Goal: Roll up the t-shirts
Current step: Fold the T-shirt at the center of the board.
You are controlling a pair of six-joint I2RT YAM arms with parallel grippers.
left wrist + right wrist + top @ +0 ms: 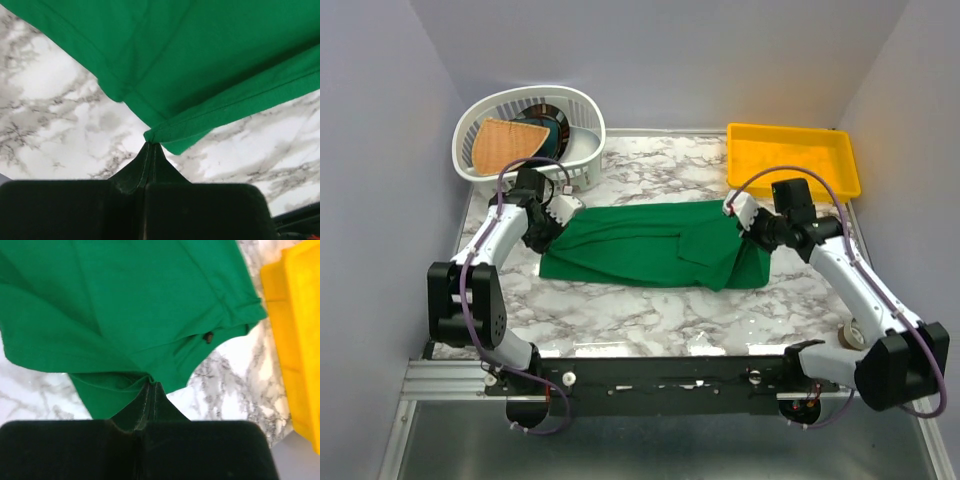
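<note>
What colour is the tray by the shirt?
Bright yellow. The tray shows best in the top external view.

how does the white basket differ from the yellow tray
The white basket is oval with tall slatted walls; the yellow tray is rectangular, shallow and solid-walled. The basket holds an orange woven piece; the tray shows nothing inside. The basket sits far left, the tray far right. Both lie beyond the green t-shirt.

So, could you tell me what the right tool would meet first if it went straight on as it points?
The green t-shirt: the right tool is shut on its edge, and more cloth lies directly ahead.
</note>
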